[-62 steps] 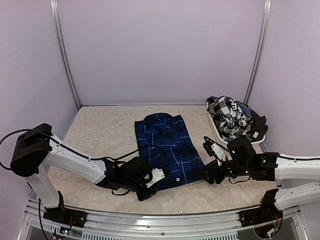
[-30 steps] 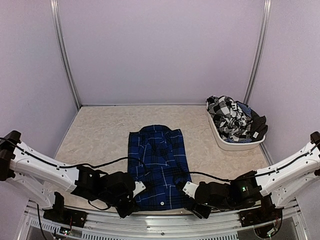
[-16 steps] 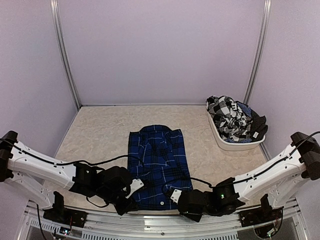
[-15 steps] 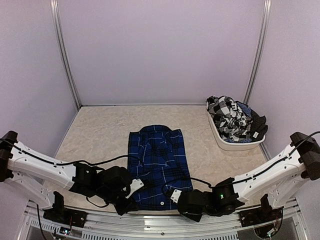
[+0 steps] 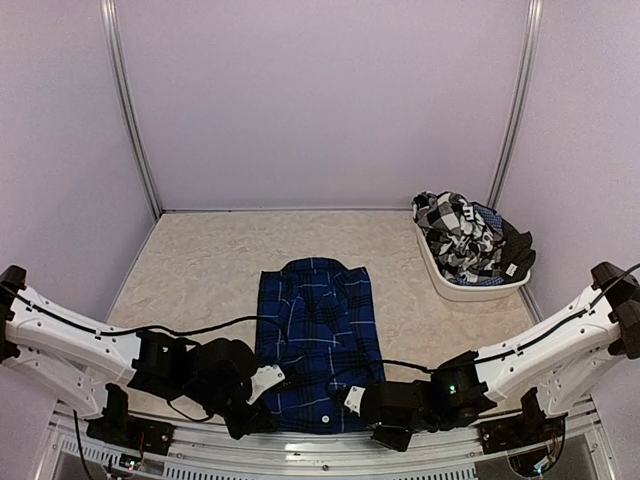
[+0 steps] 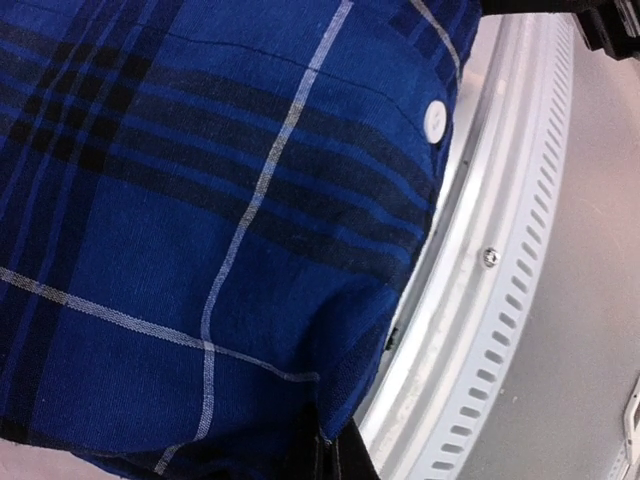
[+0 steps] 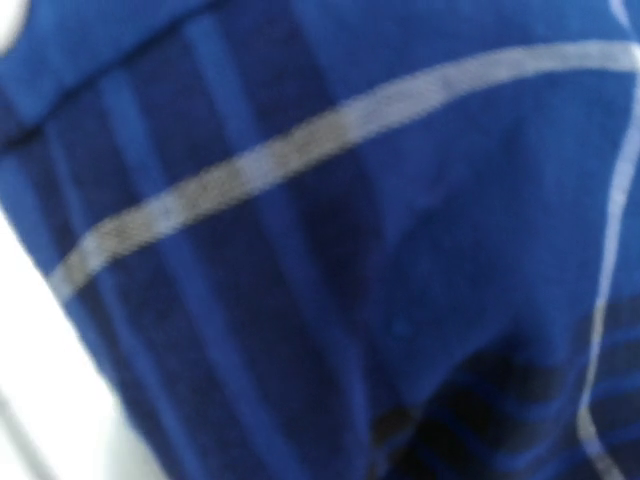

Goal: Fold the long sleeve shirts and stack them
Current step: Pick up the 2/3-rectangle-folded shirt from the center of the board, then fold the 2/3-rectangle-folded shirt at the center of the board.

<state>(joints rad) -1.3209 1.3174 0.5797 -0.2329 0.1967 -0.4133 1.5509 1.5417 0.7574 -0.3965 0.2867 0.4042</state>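
The royal blue plaid long sleeve shirt [image 5: 318, 335] lies folded into a narrow rectangle at the table's near middle, collar away from me. My left gripper [image 5: 275, 382] is at its near left corner. In the left wrist view the gripper [image 6: 330, 458] is shut on the blue hem [image 6: 250, 300]. My right gripper [image 5: 350, 398] is at the near right corner, shut on the cloth. Blurred blue cloth [image 7: 330, 230] fills the right wrist view. The black-and-white checked shirt [image 5: 452, 238] lies crumpled in a basket.
A white basket [image 5: 470, 293] of crumpled clothes stands at the back right. The metal rail [image 5: 320, 445] of the table's near edge runs just under the shirt's hem and shows as a slotted rail [image 6: 470, 330] in the left wrist view. Walls enclose the table.
The blue shirt has slid a little toward the near edge. My right arm swung in to the near right corner and its jaws closed there. The left gripper stayed shut on the hem.
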